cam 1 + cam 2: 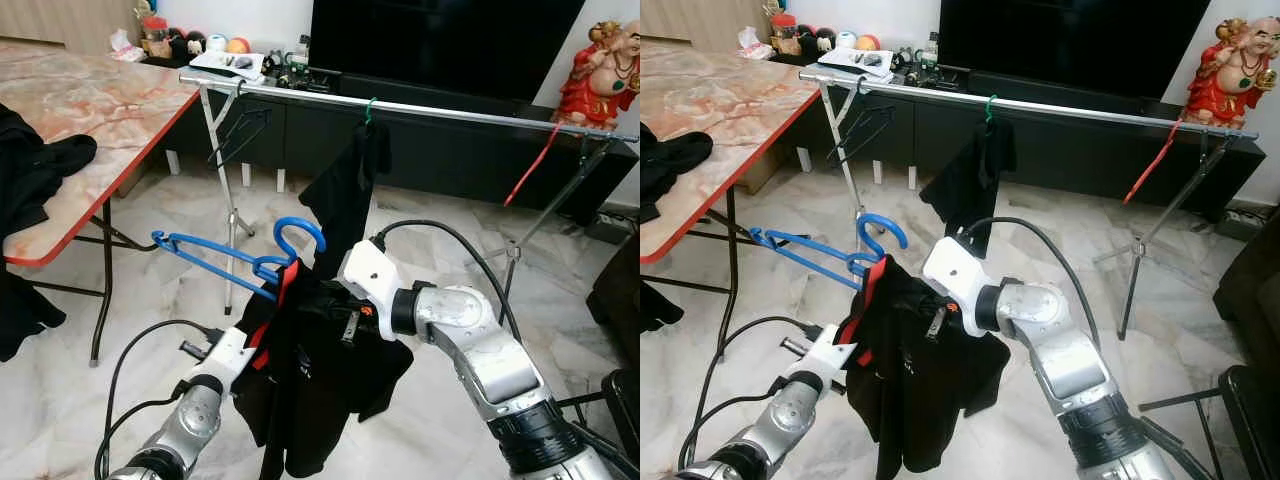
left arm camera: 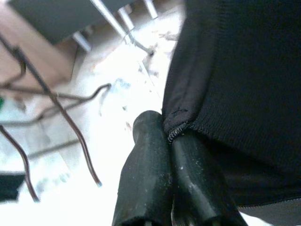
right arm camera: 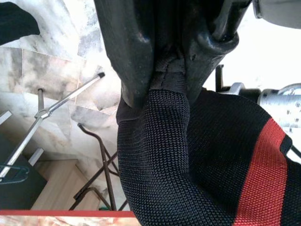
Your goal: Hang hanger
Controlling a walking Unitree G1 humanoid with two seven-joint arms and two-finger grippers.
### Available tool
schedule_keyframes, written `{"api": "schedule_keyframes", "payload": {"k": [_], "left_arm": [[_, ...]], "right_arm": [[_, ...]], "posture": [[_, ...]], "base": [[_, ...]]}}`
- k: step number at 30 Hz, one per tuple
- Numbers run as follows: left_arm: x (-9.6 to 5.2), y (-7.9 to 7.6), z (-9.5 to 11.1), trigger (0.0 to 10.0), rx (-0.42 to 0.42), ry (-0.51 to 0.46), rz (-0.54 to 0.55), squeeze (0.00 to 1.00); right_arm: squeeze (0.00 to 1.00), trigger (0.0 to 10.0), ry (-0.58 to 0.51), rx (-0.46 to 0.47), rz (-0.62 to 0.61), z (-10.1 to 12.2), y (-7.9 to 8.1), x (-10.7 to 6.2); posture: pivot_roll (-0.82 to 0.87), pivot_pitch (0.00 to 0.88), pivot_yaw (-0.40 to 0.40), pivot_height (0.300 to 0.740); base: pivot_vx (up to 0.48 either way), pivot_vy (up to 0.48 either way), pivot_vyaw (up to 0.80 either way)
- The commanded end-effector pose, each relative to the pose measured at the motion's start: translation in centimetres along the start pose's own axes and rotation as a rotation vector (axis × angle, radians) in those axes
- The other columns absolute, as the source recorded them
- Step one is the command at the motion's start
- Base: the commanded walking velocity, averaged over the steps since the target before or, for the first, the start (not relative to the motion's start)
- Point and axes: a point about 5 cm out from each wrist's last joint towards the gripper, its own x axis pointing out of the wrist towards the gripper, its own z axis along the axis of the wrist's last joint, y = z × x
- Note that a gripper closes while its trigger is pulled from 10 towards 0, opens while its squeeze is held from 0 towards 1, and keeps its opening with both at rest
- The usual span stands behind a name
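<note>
Standing behind the arms is the drying rack (image 1: pixel 430 108), its rail already carrying a dark garment on a green hook. Below it, a black sweater (image 1: pixel 310 380) with a red stripe hangs with the blue hanger (image 1: pixel 235 255) only partly in its neck, held low between both arms, well short of the rail. Right gripper (image 3: pixel 167 70) pinches a knit fold; left gripper (image 2: pixel 169 141) is clamped on the sweater's hem.

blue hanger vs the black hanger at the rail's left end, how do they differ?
The blue hanger sits off the rail, tilted, above the black garment pinched by the left gripper and right gripper. The black hanger already hangs from the rail, bare. Both have open hooks.
</note>
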Motion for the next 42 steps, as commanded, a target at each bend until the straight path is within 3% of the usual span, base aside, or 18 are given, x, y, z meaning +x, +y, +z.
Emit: {"api": "schedule_keyframes", "payload": {"k": [1, 7, 10, 11, 12, 22, 27, 33, 37, 42], "left_arm": [[0.0, 0.2, -0.3, 0.0, -0.09, 0.028, 0.016, 0.0], [0.2, 0.7, -0.4, 0.0, -0.316, 0.06, 0.025, 0.0], [0.2, 0.6, -0.1, 0.0, -0.373, 0.039, -0.021, 0.0], [0.2, 0.6, -0.1, 0.0, -0.373, 0.039, -0.021, 0.0], [0.2, 0.5, 0.0, 0.0, -0.383, 0.032, -0.047, 0.0], [-0.1, 0.6, -0.5, 0.0, -0.409, 0.037, -0.083, 0.0], [-0.2, 0.9, -0.9, 0.0, -0.409, 0.046, -0.089, 0.0], [-0.2, 1.0, -1.0, 0.0, -0.411, 0.048, -0.089, 0.0], [-0.2, 0.9, -0.8, 0.0, -0.412, 0.043, -0.097, 0.0], [-0.1, 1.0, -0.7, 0.0, -0.411, 0.04, -0.097, 0.0]], "right_arm": [[0.0, 0.0, -0.024, -0.032, -0.011, 0.6, -0.1, -0.5], [0.0, 0.0, -0.031, -0.028, -0.027, -0.2, -0.2, -1.1], [0.0, 0.0, -0.107, -0.024, -0.002, -1.0, -0.1, -2.6], [0.0, 0.0, -0.107, -0.024, -0.002, -1.0, -0.1, -2.6], [0.0, 0.0, -0.123, -0.013, 0.038, -2.3, 0.0, -4.0], [0.0, 0.0, -0.034, 0.089, 0.141, -7.4, 0.7, -7.9], [0.0, 0.0, 0.19, 0.019, 0.15, -10.8, 0.2, -10.0], [0.0, 0.0, 0.284, -0.019, 0.134, -11.9, -0.3, -10.6], [0.0, 0.0, 0.404, -0.104, 0.116, -13.2, -0.8, -10.8], [0.0, 0.0, 0.364, -0.101, 0.148, -13.0, -0.4, -10.5]], "posture": [[0.05, 0.087, -0.099, 0.74], [0.05, 0.09, -0.098, 0.74], [0.05, 0.09, -0.098, 0.74], [0.05, 0.09, -0.098, 0.74], [0.05, 0.088, -0.097, 0.74], [0.05, 0.087, -0.086, 0.74], [0.05, 0.086, -0.081, 0.74], [0.05, 0.085, -0.08, 0.74], [0.05, 0.084, -0.081, 0.74], [0.06, 0.086, -0.082, 0.74]], "base": [[0.0, 0.0, 0.0], [0.0, 0.0, 0.0], [0.0, 0.0, 0.0], [0.0, 0.0, 0.0], [0.0, 0.0, 0.0], [0.0, 0.0, 0.0], [0.0, 0.0, 0.0], [0.0, 0.0, 0.0], [0.0, 0.0, 0.0], [0.0, 0.0, 0.0]]}}
